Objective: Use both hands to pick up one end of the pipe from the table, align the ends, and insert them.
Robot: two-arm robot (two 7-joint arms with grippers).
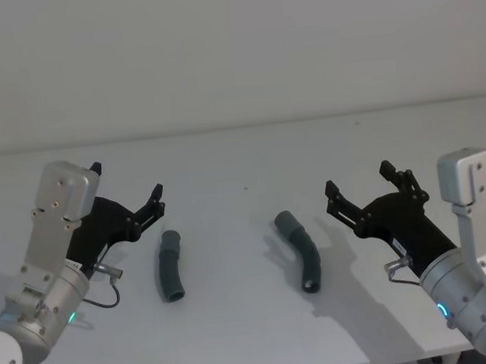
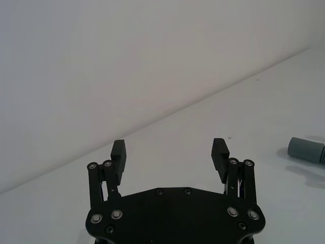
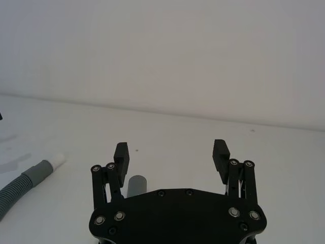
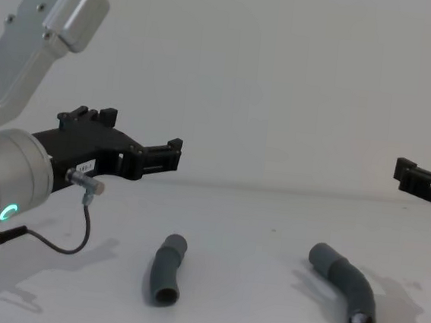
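Plainly neither piece is lifted yet: the short, dark grey, bent left pipe piece and the matching dark grey bent right pipe piece both lie flat on the plain matte white table, well apart from each other. The step in hand looks to be the reach. To do it well, each arm should come down over its own piece with the fingers straddling the tube across its width. It should grip on the ribbed middle, so the mating end stays free. These curved, light pieces would likely roll or skid under an off-centre squeeze. The right wrist view shows a narrow white tip on a ribbed piece, which I take to be the left one. That end should be turned toward the other's grey cuff. The black plastic two-fingered left gripper hovers above the table near the left piece's outer side, jaws spread wide, holding and touching nothing. The black two-fingered right gripper hangs near the right piece's outer side, equally wide apart and empty.
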